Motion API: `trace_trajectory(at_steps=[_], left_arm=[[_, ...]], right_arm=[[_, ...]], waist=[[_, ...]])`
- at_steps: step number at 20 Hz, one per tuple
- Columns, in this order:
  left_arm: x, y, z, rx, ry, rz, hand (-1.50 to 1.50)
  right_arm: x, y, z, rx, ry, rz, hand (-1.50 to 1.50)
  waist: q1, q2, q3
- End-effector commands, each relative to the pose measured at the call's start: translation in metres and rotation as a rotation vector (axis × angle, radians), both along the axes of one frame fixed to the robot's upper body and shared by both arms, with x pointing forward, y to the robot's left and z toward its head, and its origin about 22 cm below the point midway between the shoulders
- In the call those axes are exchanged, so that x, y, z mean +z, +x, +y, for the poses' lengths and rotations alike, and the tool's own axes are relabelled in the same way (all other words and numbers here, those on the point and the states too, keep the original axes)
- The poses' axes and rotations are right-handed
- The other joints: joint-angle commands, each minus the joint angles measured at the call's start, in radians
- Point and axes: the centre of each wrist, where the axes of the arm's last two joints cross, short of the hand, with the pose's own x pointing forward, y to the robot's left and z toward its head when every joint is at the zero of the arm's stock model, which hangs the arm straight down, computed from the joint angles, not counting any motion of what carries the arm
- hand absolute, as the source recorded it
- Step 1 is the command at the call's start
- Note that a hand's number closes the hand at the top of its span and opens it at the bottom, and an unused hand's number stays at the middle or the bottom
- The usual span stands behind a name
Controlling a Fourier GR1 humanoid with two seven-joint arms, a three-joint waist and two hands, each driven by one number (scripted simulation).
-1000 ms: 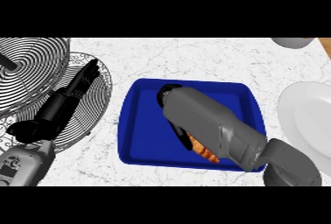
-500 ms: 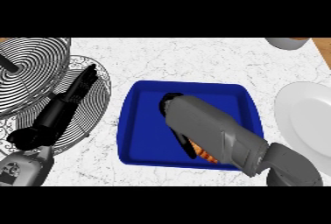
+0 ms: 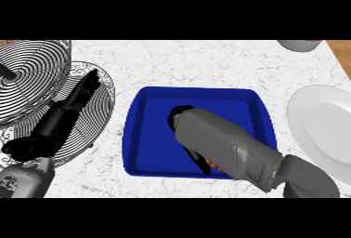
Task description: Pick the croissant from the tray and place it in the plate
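My right forearm lies across the blue tray (image 3: 147, 135), coming in from five o'clock and covering part of its floor. My right hand (image 3: 182, 113) shows only as a dark patch at the forearm's far end, near the tray's middle — I cannot tell whether it is clenched or released. The croissant (image 3: 214, 164) peeks out as a small orange-brown sliver under the forearm, toward the tray's five o'clock corner, still inside the tray. The white plate (image 3: 322, 125) sits at three o'clock of the tray, just beside it, with nothing on it. My left hand (image 3: 87, 86) rests at nine o'clock of the tray, fingers straight and released, pointing toward twelve — over the wire racks (image 3: 34, 79) on the marble counter (image 3: 205, 60).
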Motion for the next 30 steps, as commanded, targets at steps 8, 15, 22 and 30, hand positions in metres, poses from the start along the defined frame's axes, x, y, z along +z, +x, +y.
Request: trace_trajectory(at_steps=[8, 15, 22, 30], left_arm=[[-0.003, -0.005, 0.023, 0.007, 0.011, -0.006, 0.00], [0.000, -0.005, 0.014, 0.070, 0.014, 0.005, 0.00], [0.004, -0.004, 0.015, 0.079, 0.007, -0.021, 0.00], [0.013, -0.003, 0.007, 0.018, 0.011, -0.068, 0.00]], right_arm=[[-0.041, -0.040, -0.004, 0.154, -0.006, 0.048, 1.50], [0.041, 0.087, -0.237, -0.680, -0.411, -0.463, 1.50], [0.121, 0.082, -0.383, -1.203, -0.730, -0.799, 1.50], [0.206, 0.055, -0.451, -1.526, -1.000, -1.170, 1.50]], waist=[[-0.019, 0.024, 0.000], [-0.141, 0.026, -0.009], [-0.106, 0.063, -0.008], [0.009, 0.107, -0.006]])
